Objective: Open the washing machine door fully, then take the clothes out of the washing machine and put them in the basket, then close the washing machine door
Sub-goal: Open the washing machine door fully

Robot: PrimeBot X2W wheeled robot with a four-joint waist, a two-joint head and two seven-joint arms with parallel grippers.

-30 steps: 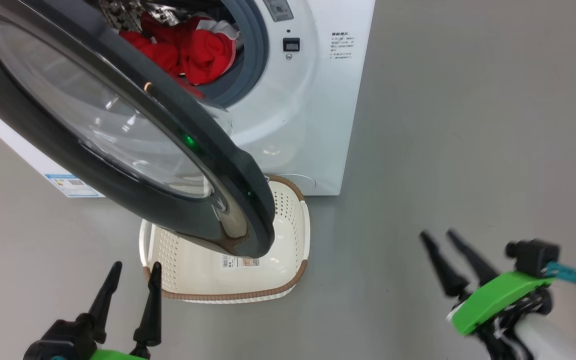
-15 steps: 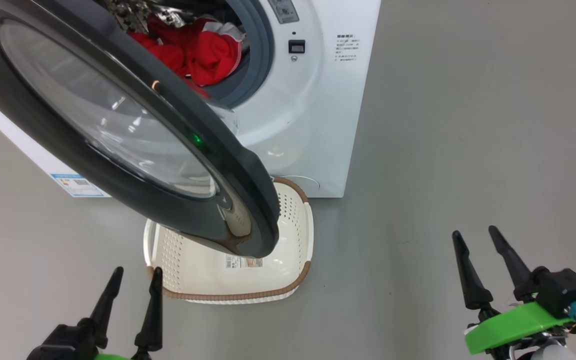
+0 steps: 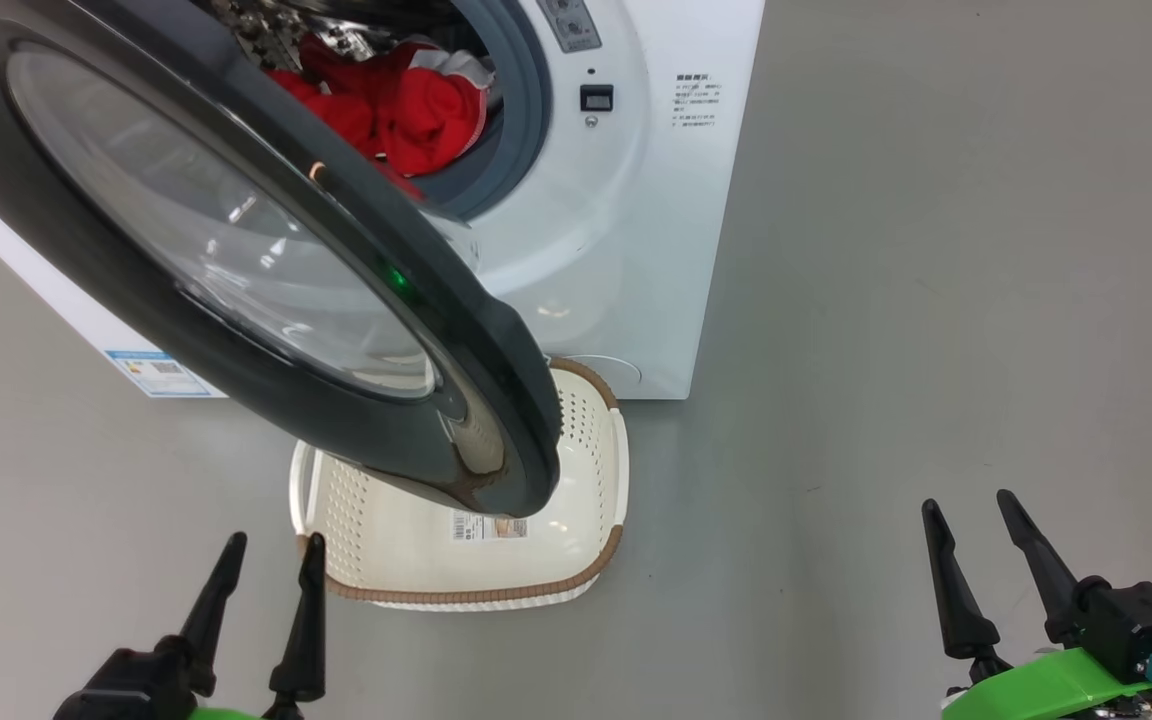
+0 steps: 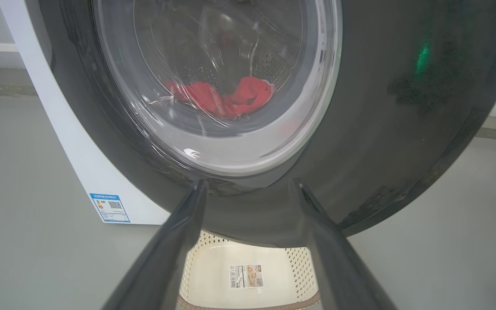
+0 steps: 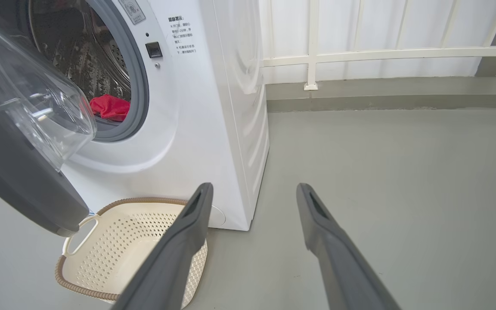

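A white railing (image 5: pixel 381 54) runs along the far side, one level bar crossed by an upright. Behind the railing is pale ribbed panelling (image 5: pixel 360 26). Under it lies a low grey kerb (image 5: pixel 381 97), where the upright's white foot (image 5: pixel 311 86) rests. Before the railing spreads smooth grey floor (image 3: pixel 936 250) — faintly scuffed. At the railing's right end stands a slanting dark post (image 5: pixel 491 47).

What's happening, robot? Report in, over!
Left end effector open, empty; right end effector open, empty. Washing machine door swung out, red clothes in drum. Basket empty, door overhanging it.
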